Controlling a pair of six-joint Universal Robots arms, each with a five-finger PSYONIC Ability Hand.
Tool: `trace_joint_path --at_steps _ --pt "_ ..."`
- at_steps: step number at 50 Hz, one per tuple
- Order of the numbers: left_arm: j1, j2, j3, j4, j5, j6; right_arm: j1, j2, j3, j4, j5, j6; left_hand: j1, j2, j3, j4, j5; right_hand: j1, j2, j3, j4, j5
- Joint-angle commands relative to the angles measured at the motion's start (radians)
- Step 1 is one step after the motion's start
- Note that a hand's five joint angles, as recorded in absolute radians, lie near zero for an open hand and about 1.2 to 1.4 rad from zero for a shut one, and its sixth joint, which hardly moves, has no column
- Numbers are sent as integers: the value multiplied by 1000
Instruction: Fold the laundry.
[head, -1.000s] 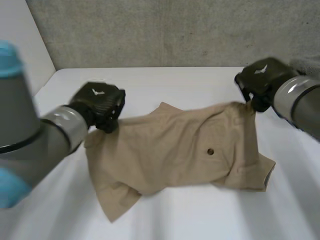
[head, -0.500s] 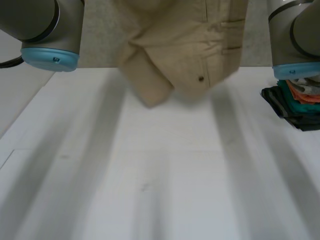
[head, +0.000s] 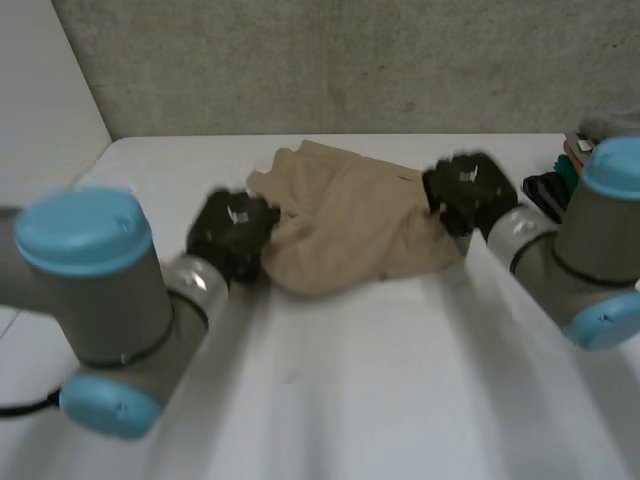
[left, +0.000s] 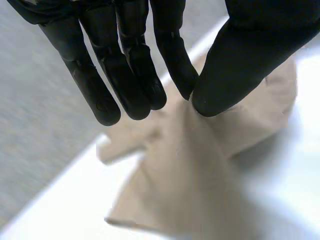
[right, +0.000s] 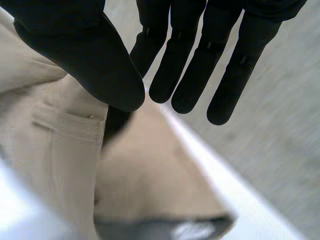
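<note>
- The tan garment (head: 350, 225) is held up between the two hands, billowing as it swings down over the far middle of the white table (head: 380, 400).
- One second ago it hung stretched wide between both raised hands. Half a second ago it hung in the air from both hands. It is now coming back down towards the surface, covering much less area and with its near edge rolled under.
- The left hand (head: 232, 238) sits at the garment's left end. In its wrist view the cloth (left: 185, 175) rises to a peak nipped between the thumb (left: 240, 55) and one finger, with the other fingers straight.
- The right hand (head: 465, 192) sits at the garment's right end. In its wrist view the thumb (right: 75, 45) bears on the belt-loop edge of the cloth (right: 60, 150), which runs up between thumb and fingers. This reads as a pinch.
- Assessment: the lift-and-swing appears meant to spread the garment out, so no fold is in place yet. Both grasps must be kept until the garment is laid out flat, before a first fold.
- A stack of folded clothes (head: 560, 175) rests at the table's right edge, near the right arm and apart from the garment.
</note>
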Motion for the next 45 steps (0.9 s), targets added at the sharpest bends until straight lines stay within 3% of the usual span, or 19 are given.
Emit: trace_joint_path --at_steps 1,7,14,19,23,28,32,38,45 --pt "-52 72 -149 -30 -17 -9 -4 -24 124 139 -8 -16 230 198 202 195 250 258 204 199 196 211" --pt "-54 210 -241 -130 -35 -1 -8 -197 207 320 -15 -82 230 198 202 195 250 258 204 199 196 211" --pt "-67 369 -282 -381 -32 2 -71 -387 249 583 3 -250 230 198 202 195 250 258 204 199 196 211" --pt "-148 454 -275 -614 -19 -6 -129 -518 305 811 -3 -429 230 198 202 195 250 258 204 199 196 211" --pt "-213 472 -264 -665 -5 -4 -151 -592 358 892 -21 -524 230 198 202 195 250 258 204 199 196 211" --pt "-218 426 -235 -607 -8 5 -152 -598 381 801 -72 -483 230 198 202 195 250 258 204 199 196 211" --pt "-198 292 -149 -492 -12 39 -152 -532 375 650 -83 -360 230 198 202 195 250 258 204 199 196 211" --pt "-65 49 64 -272 -11 214 -140 -334 300 414 -19 -248 230 198 202 195 250 258 204 199 196 211" --pt "-41 -208 363 -67 -11 428 -108 -146 159 269 127 -230 230 198 202 195 250 258 204 199 196 211"
